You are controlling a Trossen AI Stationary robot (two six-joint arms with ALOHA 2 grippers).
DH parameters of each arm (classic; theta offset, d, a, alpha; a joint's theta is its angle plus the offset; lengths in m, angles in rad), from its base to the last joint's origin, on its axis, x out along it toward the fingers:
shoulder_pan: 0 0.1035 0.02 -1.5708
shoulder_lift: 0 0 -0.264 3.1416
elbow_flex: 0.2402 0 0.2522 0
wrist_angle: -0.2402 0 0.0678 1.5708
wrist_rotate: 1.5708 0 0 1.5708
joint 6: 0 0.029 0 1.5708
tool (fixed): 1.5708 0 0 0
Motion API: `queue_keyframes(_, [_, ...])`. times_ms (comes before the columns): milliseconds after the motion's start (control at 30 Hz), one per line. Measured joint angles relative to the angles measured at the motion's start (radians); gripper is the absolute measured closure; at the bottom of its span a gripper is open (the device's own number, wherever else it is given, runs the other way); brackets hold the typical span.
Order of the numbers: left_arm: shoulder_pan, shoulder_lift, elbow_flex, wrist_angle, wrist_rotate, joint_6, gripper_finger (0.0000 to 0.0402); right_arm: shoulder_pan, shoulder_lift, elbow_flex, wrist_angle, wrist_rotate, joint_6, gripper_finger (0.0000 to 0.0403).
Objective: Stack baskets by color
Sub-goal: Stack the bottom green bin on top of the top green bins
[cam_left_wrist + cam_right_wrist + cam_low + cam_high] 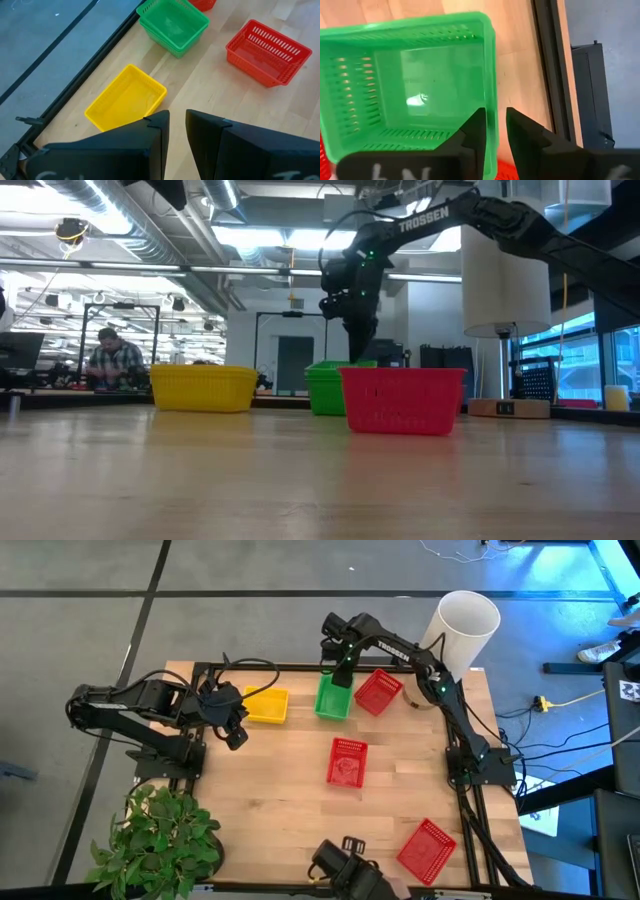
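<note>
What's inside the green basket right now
The green basket holds nothing loose; its floor shows bare. In the left wrist view it looks layered, so more green ones may be nested beneath, count hidden.

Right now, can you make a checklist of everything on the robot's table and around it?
Surface: wooden table, black frame.
Job's things: yellow baskets and green baskets at the far edge; three red baskets apart.
Clutter: plant at the near left corner; white lamp near the far right corner.
Grippers: right gripper straddles the green baskets' rim, jaws slightly apart; left gripper beside the yellow baskets, holding nothing.
Cables: on the floor at right.
Surroundings: person far behind.
</note>
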Motion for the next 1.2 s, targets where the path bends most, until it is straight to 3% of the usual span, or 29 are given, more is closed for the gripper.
queue_keyframes(333, [0.0, 0.0, 0.0, 0.0, 0.0, 0.0, 0.0347, 0.018, 0.0, 0.01, -0.015, 0.0, 0.001, 0.0398])
queue_keyframes(900, [0.0, 0.0, 0.0, 0.0, 0.001, 0.001, 0.0347, 0.015, 0.006, -0.109, 0.164, -0.01, 0.008, 0.0402])
queue_keyframes(1033, [0.0, 0.0, 0.0, 0.0, 0.001, 0.001, 0.0347, 0.013, 0.006, -0.131, 0.139, -0.009, 0.014, 0.0402])
queue_keyframes(1200, [0.0, 0.0, 0.0, 0.0, 0.001, 0.001, 0.0347, 0.027, 0.006, -0.041, 0.03, -0.006, 0.023, 0.0402])
